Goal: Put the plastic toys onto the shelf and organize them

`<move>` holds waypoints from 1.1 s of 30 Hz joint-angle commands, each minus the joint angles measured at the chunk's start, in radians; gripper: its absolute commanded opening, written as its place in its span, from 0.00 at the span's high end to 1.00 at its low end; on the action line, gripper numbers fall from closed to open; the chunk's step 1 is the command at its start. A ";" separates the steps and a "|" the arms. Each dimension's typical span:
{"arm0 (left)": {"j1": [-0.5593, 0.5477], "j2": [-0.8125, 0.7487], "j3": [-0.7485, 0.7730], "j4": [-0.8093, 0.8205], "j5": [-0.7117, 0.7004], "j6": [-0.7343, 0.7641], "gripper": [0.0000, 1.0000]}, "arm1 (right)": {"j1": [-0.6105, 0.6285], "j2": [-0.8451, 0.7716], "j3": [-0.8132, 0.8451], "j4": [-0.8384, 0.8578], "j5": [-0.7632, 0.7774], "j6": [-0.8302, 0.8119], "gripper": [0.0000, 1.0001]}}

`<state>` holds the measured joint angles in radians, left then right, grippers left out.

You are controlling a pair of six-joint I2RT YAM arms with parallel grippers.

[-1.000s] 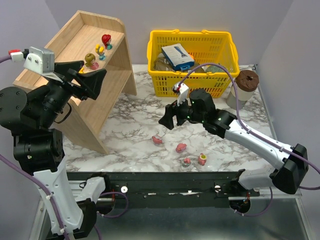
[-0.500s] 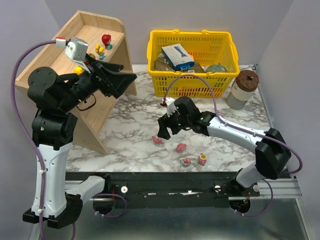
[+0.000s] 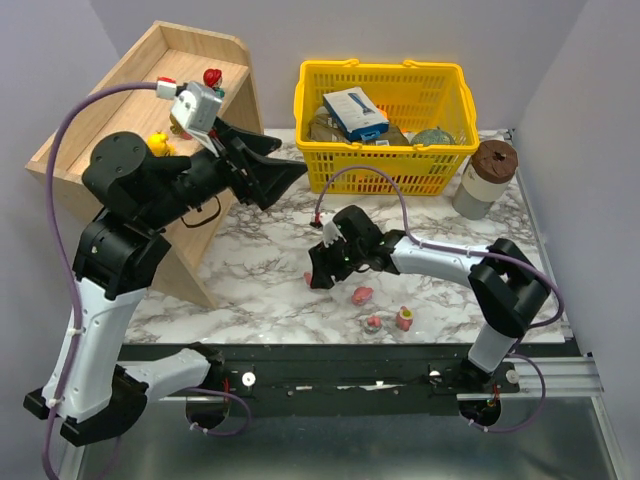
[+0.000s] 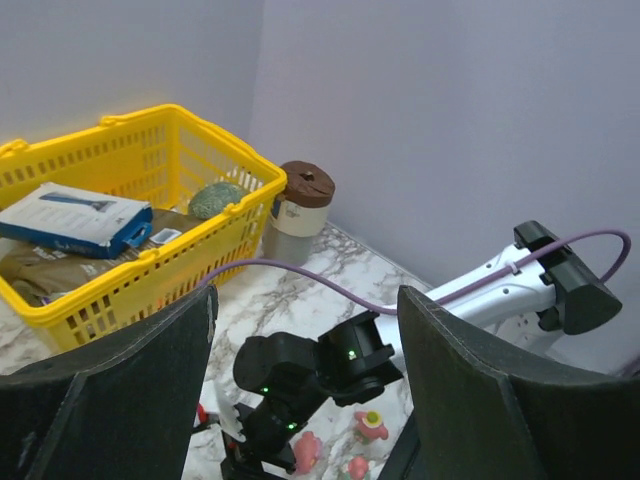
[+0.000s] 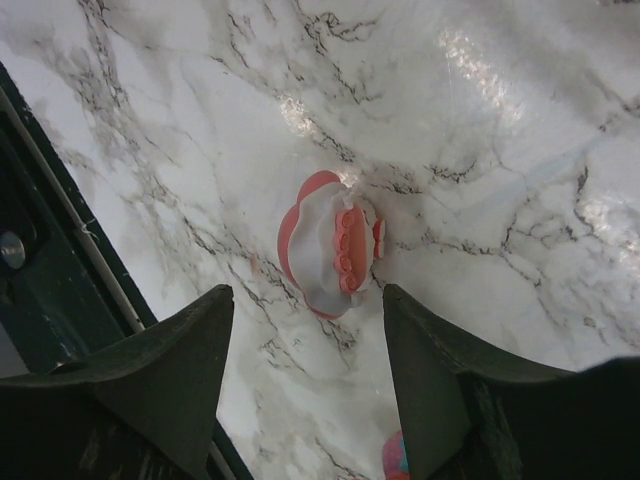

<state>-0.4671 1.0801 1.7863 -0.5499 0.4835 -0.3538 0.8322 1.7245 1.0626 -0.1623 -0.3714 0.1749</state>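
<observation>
- My right end effector (image 3: 320, 270) has come down and to the left over the last second. It now stands over the pink toy (image 5: 330, 255), which lies on the desk (image 3: 260, 250) left of centre.
- Its fingers are spread apart with the toy between them. Nothing is gripped yet.
- My left end effector (image 3: 283, 183) has swung rightward off the shelf (image 3: 190, 45). It hangs over the desk with its fingers wide apart and empty.
- A red toy (image 3: 212, 77) and a yellow toy (image 3: 157, 143) stand on the shelf. My left arm hides the rest of that tier.
- A second pink toy (image 3: 362, 295), a third toy (image 3: 373, 323) and a fourth toy (image 3: 405, 319) lie unmoved near the front edge.
- Judgement: one placement looks finished and the next pick is being lined up. At least four toys are outstanding.
</observation>
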 commanded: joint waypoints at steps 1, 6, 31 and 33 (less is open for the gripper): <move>-0.142 0.020 -0.034 -0.015 -0.153 0.061 0.20 | 0.007 0.021 -0.042 0.096 -0.035 0.141 0.35; -0.272 0.041 -0.047 -0.044 -0.264 0.104 0.20 | 0.010 0.043 -0.099 0.227 -0.152 0.233 0.40; -0.304 0.020 -0.047 -0.102 -0.456 0.168 0.17 | 0.013 -0.129 -0.168 0.276 0.042 -0.047 0.08; -0.304 0.017 -0.042 -0.096 -0.459 0.177 0.15 | 0.016 -0.123 -0.168 0.326 0.042 -0.090 0.07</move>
<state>-0.7673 1.1221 1.7321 -0.6357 0.0734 -0.2127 0.8379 1.6039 0.9054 0.0807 -0.3855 0.2481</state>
